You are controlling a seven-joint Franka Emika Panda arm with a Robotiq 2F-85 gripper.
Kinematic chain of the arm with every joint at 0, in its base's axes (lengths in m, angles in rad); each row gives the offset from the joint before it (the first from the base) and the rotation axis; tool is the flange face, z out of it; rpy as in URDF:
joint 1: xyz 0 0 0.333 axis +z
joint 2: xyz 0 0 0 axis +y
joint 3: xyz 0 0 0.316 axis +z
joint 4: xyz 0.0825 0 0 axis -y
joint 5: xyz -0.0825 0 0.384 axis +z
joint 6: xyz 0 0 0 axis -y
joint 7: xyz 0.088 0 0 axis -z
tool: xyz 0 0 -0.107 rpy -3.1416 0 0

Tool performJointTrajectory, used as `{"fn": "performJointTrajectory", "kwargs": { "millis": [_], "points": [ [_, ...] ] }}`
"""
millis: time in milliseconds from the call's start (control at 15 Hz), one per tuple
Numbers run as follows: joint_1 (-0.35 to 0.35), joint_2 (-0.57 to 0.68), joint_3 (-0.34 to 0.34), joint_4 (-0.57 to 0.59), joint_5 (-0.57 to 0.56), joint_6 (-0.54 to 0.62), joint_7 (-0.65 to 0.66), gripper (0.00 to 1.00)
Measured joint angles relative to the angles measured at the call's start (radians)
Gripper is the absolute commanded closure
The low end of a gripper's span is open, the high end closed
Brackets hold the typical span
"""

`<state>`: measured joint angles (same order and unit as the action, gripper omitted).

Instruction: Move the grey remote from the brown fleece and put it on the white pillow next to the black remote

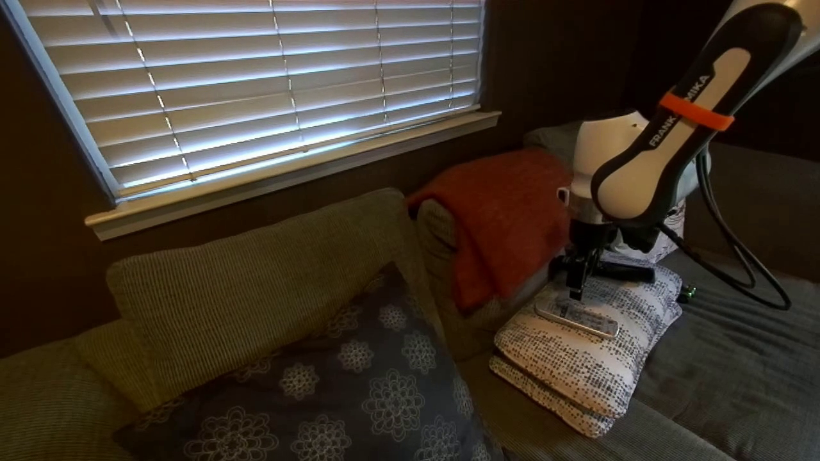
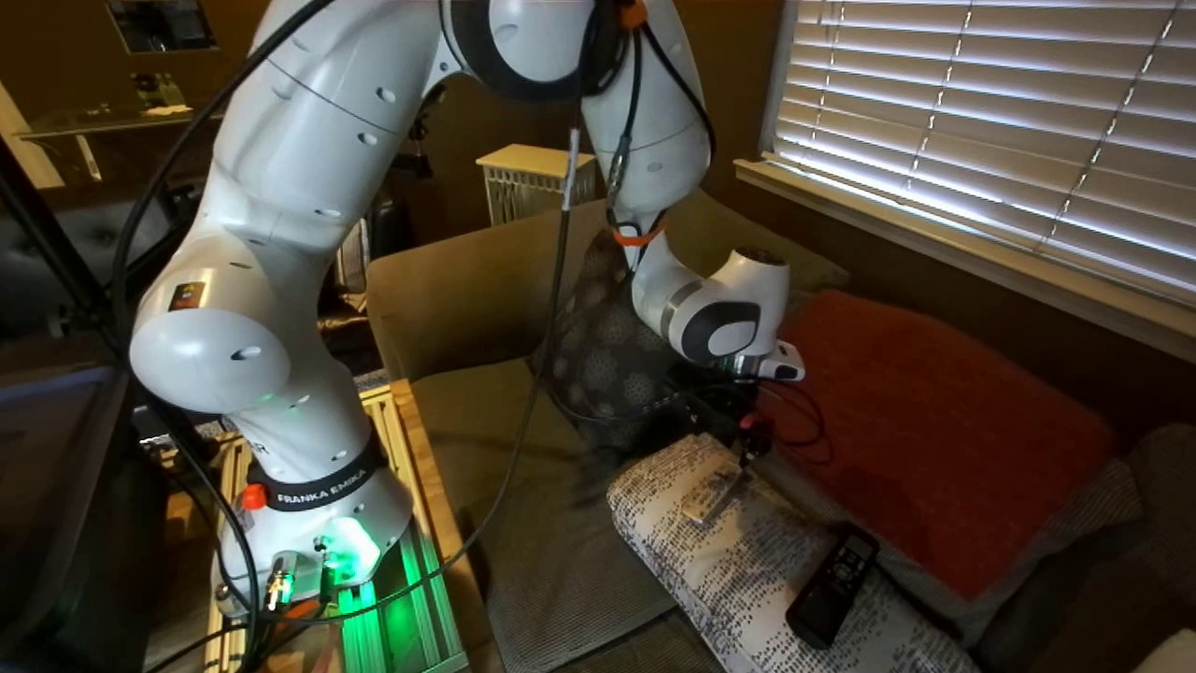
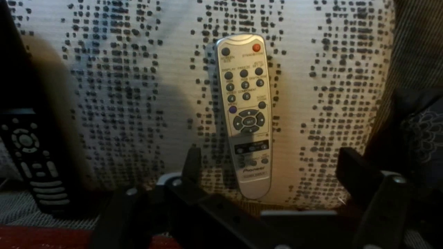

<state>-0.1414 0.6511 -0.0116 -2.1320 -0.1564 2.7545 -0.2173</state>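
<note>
The grey remote (image 1: 576,318) lies flat on the white speckled pillow (image 1: 564,368); both also show in the other views, the remote (image 2: 715,495) and the pillow (image 2: 654,486). In the wrist view my gripper (image 3: 268,155) is open and empty, its fingers apart on either side of the grey remote's lower end (image 3: 247,121). In an exterior view the gripper (image 1: 572,282) is just above the remote's end; contact cannot be told. The black remote (image 2: 832,587) lies on the same pillow, apart from the grey one, and at left in the wrist view (image 3: 34,166). The brown fleece (image 1: 503,218) is draped behind the pillow.
A dark grey floral cushion (image 1: 355,384) leans on the couch beside the pillow. The couch back (image 1: 256,275) and the window sill (image 1: 301,166) run behind. A patterned white pillow (image 1: 663,240) shows partly behind the arm. A loose cable (image 2: 523,439) hangs from the arm.
</note>
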Motion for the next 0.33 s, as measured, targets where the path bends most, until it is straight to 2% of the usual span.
{"fn": "performJointTrajectory", "kwargs": {
  "millis": [333],
  "points": [
    [0.000, -0.091, 0.009, -0.085, 0.030, 0.027, 0.037, 0.00]
  ]
}}
